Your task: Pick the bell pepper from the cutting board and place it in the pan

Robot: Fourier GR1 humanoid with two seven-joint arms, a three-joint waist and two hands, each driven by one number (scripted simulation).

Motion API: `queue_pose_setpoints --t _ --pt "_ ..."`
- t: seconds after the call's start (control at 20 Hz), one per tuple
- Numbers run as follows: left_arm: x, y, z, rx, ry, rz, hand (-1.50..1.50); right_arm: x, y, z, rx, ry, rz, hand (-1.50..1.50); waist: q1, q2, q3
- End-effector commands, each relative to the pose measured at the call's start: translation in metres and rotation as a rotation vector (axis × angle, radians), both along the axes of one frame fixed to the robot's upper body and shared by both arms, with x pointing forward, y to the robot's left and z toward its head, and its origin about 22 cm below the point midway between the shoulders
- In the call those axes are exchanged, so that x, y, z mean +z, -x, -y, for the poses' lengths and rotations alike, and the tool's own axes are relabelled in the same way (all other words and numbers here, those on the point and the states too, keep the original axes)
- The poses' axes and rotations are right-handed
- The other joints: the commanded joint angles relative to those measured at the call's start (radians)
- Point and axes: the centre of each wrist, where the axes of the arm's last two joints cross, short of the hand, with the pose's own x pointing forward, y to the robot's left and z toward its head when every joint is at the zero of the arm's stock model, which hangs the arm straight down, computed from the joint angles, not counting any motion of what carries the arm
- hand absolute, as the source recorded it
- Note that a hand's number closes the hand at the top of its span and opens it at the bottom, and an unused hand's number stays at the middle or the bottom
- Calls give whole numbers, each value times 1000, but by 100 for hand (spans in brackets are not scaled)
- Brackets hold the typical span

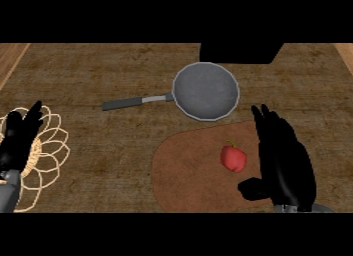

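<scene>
- On the brown rounded cutting board (194, 175), at roughly 4 o'clock from the middle of the worktop (120, 75), lies the small red bell pepper with a short stem (233, 159). It rests on its side, stem end toward 12 o'clock.
- Right hand (286, 165): black, fingers straight and extended toward 12 o'clock, thumb out toward 9 o'clock. It sits just beside the bell pepper at its 3 o'clock side and holds nothing.
- Left hand (16, 142): open, fingers straight, resting at the 9 o'clock edge over a pale wire-like basket (53, 145).
- Target: the round grey frying pan with a dark handle (205, 91) lies at 12 o'clock from the bell pepper, close beyond the board's far edge; the handle points toward 9 o'clock.
- Handling judgement: the bell pepper is probably light, hollow and fairly stiff, with a smooth, rounded skin that may slip or roll under a sideways push.
- Recommended hold: across the widest part of the body, fingers on one flank and thumb on the other. Avoid the thin stem.
</scene>
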Motion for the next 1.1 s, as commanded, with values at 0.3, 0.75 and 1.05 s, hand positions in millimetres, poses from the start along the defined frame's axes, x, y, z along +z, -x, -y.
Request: queue_pose_setpoints --t 0.3,0.75,1.05 --pt "-6 -3 -11 16 7 4 0 1 -24 -71 -92 181 -277 -150 -7 4 6" --pt "9 3 0 11 15 -3 0 -1 -42 -78 -148 256 -307 -150 -12 -4 9" --pt "-11 16 -18 24 7 0 0 -29 -37 -74 -160 277 -361 -150 -15 0 8"
